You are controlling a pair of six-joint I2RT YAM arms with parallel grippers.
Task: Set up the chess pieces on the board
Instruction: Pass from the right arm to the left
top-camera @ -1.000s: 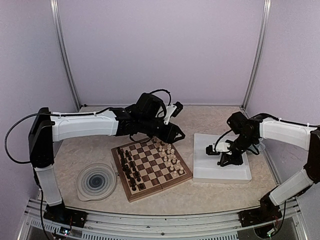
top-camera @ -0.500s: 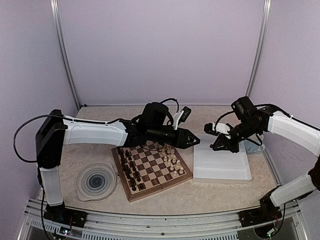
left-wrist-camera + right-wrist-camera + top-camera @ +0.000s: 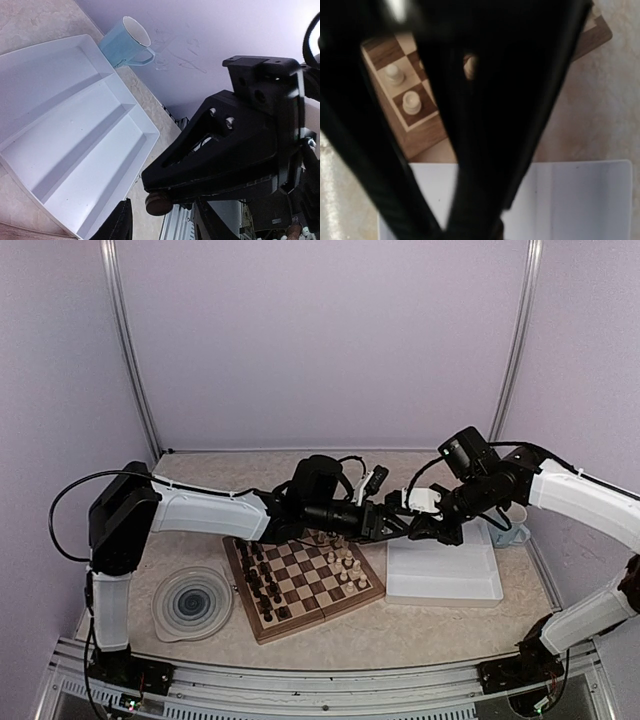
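The two arms meet in the air, over the gap between the board (image 3: 320, 615) and the white tray (image 3: 445, 580). The right pincer (image 3: 155, 192) is pressed together. It looks like it pinches one dark piece (image 3: 159, 203) at its tip. Only the round foot of the piece shows, so I cannot tell which way it leans.

The left pincer (image 3: 395, 523) sits just beside that tip, at about 9 o'clock from it in the top view. Its jaws are spread.

The board lies at about 8 o'clock from where the two pincers meet. The dark pieces (image 3: 262, 580) stand in rows along its 9 o'clock side. The cream pieces (image 3: 345, 558) stand along its 3 o'clock side. The left arm lies right over the board, so it is the nearer one. I think the right pincer is about to pass the piece across.
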